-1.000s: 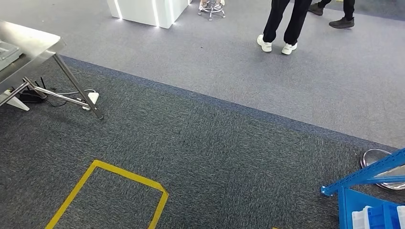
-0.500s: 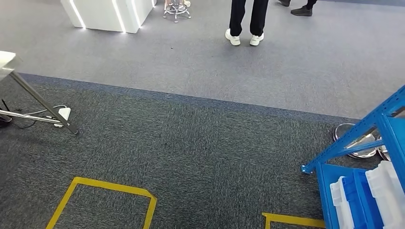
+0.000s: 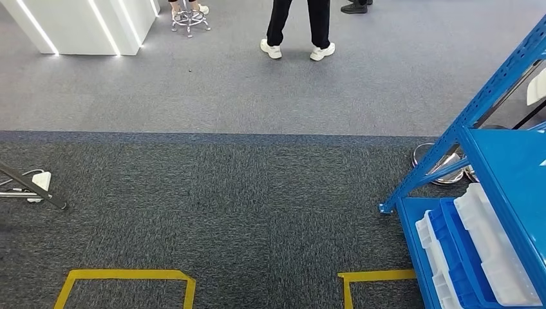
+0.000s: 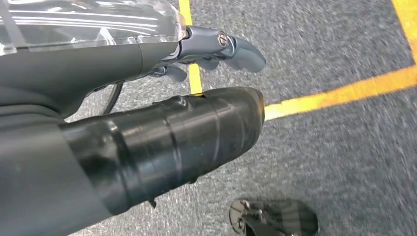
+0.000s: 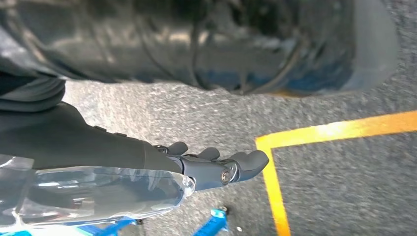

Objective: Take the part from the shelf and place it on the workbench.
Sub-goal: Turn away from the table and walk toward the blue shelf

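The blue metal shelf [image 3: 508, 167] stands at the right edge of the head view. On its lower level lie long white plastic trays [image 3: 490, 248] and a blue tray [image 3: 454, 252]; I cannot tell which thing is the part. A slanted metal leg of the workbench [image 3: 32, 190] shows at the far left. My left hand [image 4: 216, 49] hangs over the carpet with its fingers loosely apart and nothing in them. My right hand [image 5: 216, 167] hangs the same way, empty, near a blue foot of the shelf [image 5: 211, 223].
Yellow tape outlines [image 3: 129, 275] [image 3: 373, 275] mark the dark carpet in front of me. A person in black trousers and white shoes [image 3: 296, 48] stands on the lighter carpet, near a white counter [image 3: 84, 26] and a stool [image 3: 188, 16]. A round metal base [image 3: 438, 167] lies beside the shelf.
The camera has turned to the right: the workbench has slid out at the left and the blue shelf with its trays has come further in at the right.
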Controlling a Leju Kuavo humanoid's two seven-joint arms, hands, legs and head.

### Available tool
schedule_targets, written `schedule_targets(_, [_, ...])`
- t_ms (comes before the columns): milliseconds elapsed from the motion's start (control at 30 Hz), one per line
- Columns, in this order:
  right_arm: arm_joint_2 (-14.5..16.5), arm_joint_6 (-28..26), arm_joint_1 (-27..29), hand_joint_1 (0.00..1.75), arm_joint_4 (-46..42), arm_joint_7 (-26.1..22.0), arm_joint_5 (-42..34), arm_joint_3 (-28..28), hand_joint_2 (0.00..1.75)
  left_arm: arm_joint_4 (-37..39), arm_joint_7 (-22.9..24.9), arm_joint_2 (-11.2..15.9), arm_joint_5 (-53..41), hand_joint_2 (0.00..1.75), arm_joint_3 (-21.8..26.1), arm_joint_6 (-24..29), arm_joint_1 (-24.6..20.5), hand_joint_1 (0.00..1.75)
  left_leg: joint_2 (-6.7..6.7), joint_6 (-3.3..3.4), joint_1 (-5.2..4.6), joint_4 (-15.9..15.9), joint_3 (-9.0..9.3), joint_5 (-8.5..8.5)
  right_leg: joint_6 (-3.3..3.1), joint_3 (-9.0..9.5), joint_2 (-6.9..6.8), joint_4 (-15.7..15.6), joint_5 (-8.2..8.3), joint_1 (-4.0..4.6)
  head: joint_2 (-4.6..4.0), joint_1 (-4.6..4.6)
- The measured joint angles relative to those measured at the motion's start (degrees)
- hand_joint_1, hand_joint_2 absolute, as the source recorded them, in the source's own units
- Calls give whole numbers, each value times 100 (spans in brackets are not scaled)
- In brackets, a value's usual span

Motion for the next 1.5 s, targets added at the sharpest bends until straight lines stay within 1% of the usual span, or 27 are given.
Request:
schedule_targets(33, [2, -2, 6, 0, 4, 3, 0, 0, 0, 0, -1, 1, 0, 0, 0, 0, 2, 0, 65, 45, 11, -34, 10, 29, 23, -52, -126, 99, -74, 5, 0, 5])
schedule_targets(100, [2, -3, -5, 0, 8, 23, 10, 4, 0, -1, 4, 0, -2, 0, 0, -3, 16, 0, 218, 109, 17, -78, 9, 61, 51, -307, -444, 646, -411, 7, 0, 15])
schedule_targets(167, [2, -4, -17, 0, 9, 52, 33, 13, 0, -1, 20, 0, -3, 0, 1, -9, 36, 0, 382, 125, 3, -75, -4, 55, 88, -644, -539, 1356, -728, -6, 0, 19])
schedule_targets(200, [2, -4, -15, 0, 9, 62, 45, 17, 0, 0, 31, 0, -4, 0, 1, -11, 40, 0, 464, 125, -2, -73, -7, 49, 102, -719, -556, 1527, -754, -13, 0, 19])
schedule_targets(233, [2, -4, -9, 0, 9, 71, 58, 23, 0, 0, 40, -1, -6, 0, 1, -12, 39, 0, 535, 120, -4, -70, -5, 41, 110, -678, -577, 1472, -668, -16, 0, 20])
schedule_targets(267, [2, -4, -3, 0, 9, 80, 73, 29, 0, 0, 47, -2, -8, 0, 1, -13, 35, 0, 598, 109, -4, -66, 3, 31, 109, -527, -617, 1203, -500, -16, 0, 20])
schedule_targets(333, [2, -1, -4, 0, 9, 99, 98, 43, 0, 0, 52, -5, -11, 0, 0, -12, 31, 0, 710, 68, -22, -47, 30, -4, 68, -94, -842, 407, -170, 12, 0, 20])
schedule_targets(400, [2, 7, -20, 0, 9, 108, 120, 54, 0, -1, 52, -7, -16, 0, 0, -5, 26, 0, 808, 8, -49, -32, 56, -43, -4, 114, -977, -16, -59, 52, 0, 17])
schedule_targets(467, [2, 16, -17, 0, 9, 110, 134, 58, 0, -1, 40, -7, -16, 0, 0, 3, 9, 0, 896, -52, -59, -38, 94, -65, -70, 103, -873, -41, -59, 59, 0, 14])
schedule_targets(533, [7, 21, -7, 0, 9, 113, 146, 59, 0, -1, 25, -3, -11, 0, 0, 5, -6, 0, 765, -120, -39, 45, 98, -153, -138, 128, -765, -79, -33, 28, 0, 14])
schedule_targets(633, [11, 21, -25, 0, 10, 117, 164, 60, 0, -1, 16, 4, -9, 0, 1, 5, 6, 0, 354, -175, -10, 919, -279, -670, -219, 131, -596, -103, 3, 5, 0, 13])
schedule_targets(700, [11, 22, -29, 0, 11, 119, 172, 60, 0, -1, 17, 9, -9, 0, 2, 5, 26, 0, 293, -184, -5, 1543, -586, -869, -228, 121, -444, -92, 9, 10, 0, 13])
schedule_targets(733, [11, 24, -27, 0, 11, 121, 174, 60, 0, -1, 18, 10, -9, 0, 2, 5, 31, 0, 288, -182, -3, 1582, -623, -796, -225, 120, -364, -81, 7, 10, 0, 13])
schedule_targets(767, [11, 25, -26, 0, 13, 126, 175, 60, 0, -1, 19, 11, -9, 0, 2, 5, 32, 0, 275, -176, 2, 1391, -557, -613, -219, 122, -283, -64, 4, 7, 0, 13])
schedule_targets(800, [11, 27, -26, 0, 14, 137, 179, 61, 0, -1, 19, 11, -9, 0, 2, 5, 29, 0, 234, -168, 9, 1042, -415, -382, -208, 122, -209, -44, -4, 3, 0, 13])
schedule_targets(867, [13, 31, -30, 0, 16, 161, 190, 63, 0, 0, 18, 13, -9, 0, 2, 4, 28, 0, -24, -149, 24, 350, -127, -91, -162, 105, -68, 2, -21, -5, 0, 11])
schedule_targets(933, [14, 30, -32, 0, 17, 179, 203, 72, 0, 0, 16, 17, -9, 0, 2, 4, 21, 0, -208, -123, 17, 107, -34, -53, -86, 64, 42, 21, -15, -11, 0, 9])
schedule_targets(967, [14, 28, -29, 0, 18, 184, 208, 76, 0, -1, 16, 18, -9, 0, 3, 5, 14, 0, -191, -103, 3, 99, -41, -34, -41, 43, 94, 15, -1, -14, 0, 7])
schedule_targets(1033, [14, 25, -8, 0, 19, 188, 210, 84, 0, -1, 16, 25, -8, 0, 4, 6, 4, 0, -69, -25, 13, 70, -35, 6, 30, 15, 141, 4, 16, -27, 0, 7])
schedule_targets(1067, [13, 24, -3, 0, 19, 189, 210, 85, 0, -1, 14, 27, -7, 0, 4, 7, 4, 0, 0, 16, 24, 41, -35, 32, 55, -25, 47, 78, -38, -23, 0, 14])
schedule_targets(1167, [11, 25, -12, 0, 20, 190, 210, 90, 0, -1, 8, 31, -7, 0, 4, 5, 9, 0, 234, 87, 8, 1, -55, 63, 93, -446, -443, 961, -547, 4, 0, 35])
schedule_targets(1233, [11, 24, -16, 0, 20, 190, 210, 93, 0, -1, 9, 32, -7, 0, 5, 5, 28, 0, 409, 103, -27, 4, -67, 54, 92, -683, -561, 1483, -728, 4, 0, 34])
schedule_targets(1267, [11, 24, -11, 0, 20, 190, 213, 94, 0, -1, 9, 33, -7, 0, 6, 5, 32, 0, 491, 107, -41, 5, -65, 49, 77, -649, -584, 1453, -658, 6, 0, 34])
schedule_targets(1300, [9, 25, -5, 0, 20, 191, 217, 95, 0, -1, 9, 34, -7, 0, 7, 6, 29, 0, 566, 109, -55, 5, -59, 43, 49, -502, -613, 1209, -502, 15, 0, 34])
schedule_targets(1400, [-11, 27, -17, 0, 18, 198, 238, 96, 0, 1, 8, 33, -7, 0, 7, 8, 14, 0, 747, 80, -88, 4, -24, 22, -105, 92, -926, 128, -112, 117, 0, 33])
schedule_targets(1433, [-17, 25, -25, 0, 17, 209, 246, 97, 0, 1, 8, 32, -7, 0, 7, 9, 10, 0, 798, 58, -92, 3, -14, 15, -148, 166, -993, -33, -84, 152, 0, 31])
schedule_targets(1500, [-26, 17, -22, 0, 17, 252, 266, 97, 0, -1, 8, 33, -5, 0, 7, 10, -4, 0, 896, 7, -96, -14, 13, 8, -193, 156, -910, -80, -65, 167, 0, 31])
